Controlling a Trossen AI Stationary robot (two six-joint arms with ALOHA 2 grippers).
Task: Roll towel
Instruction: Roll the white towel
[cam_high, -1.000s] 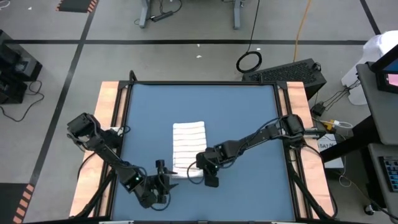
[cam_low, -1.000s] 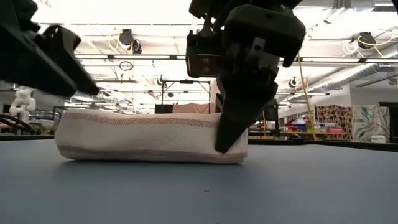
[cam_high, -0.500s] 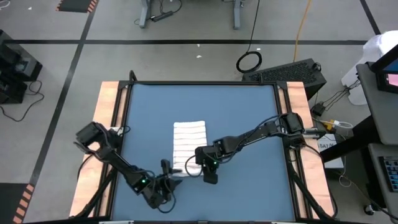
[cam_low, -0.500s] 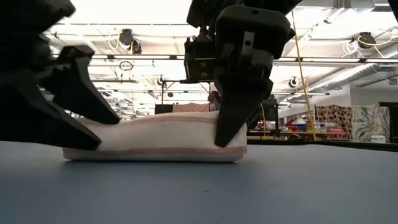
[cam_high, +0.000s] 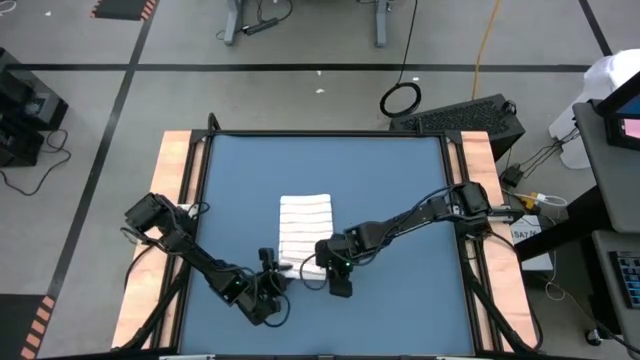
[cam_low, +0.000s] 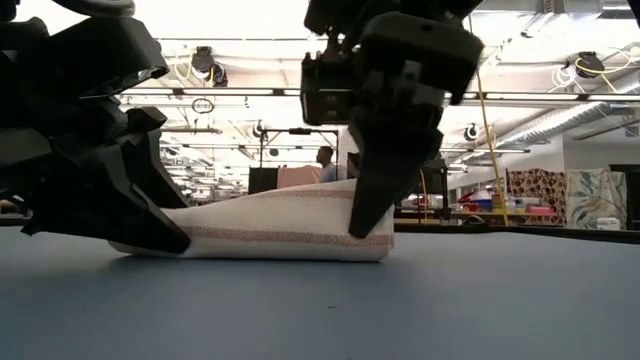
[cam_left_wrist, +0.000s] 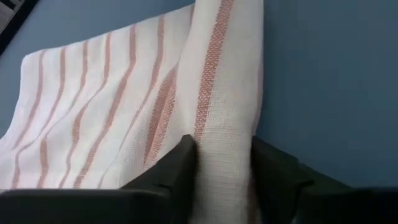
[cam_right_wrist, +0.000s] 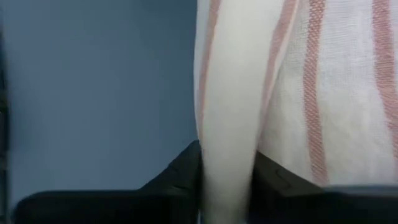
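Towel (cam_high: 303, 232) near middle of blue desk (cam_high: 380, 180), slightly toward the front edge, partly rolled: near edge curled into a thick roll, striped remainder lying flat behind it. Left tool (cam_high: 274, 279) at the roll's left end, fingers (cam_left_wrist: 180, 163) narrow, pinching the rolled fold on both sides. Right tool (cam_high: 326, 262) at the roll's right end, fingers (cam_right_wrist: 186, 168) likewise clamped on the roll. Low view: roll resting on the desk, right end lifted a bit higher than the left. Person (cam_low: 324, 164) standing far back in the room.
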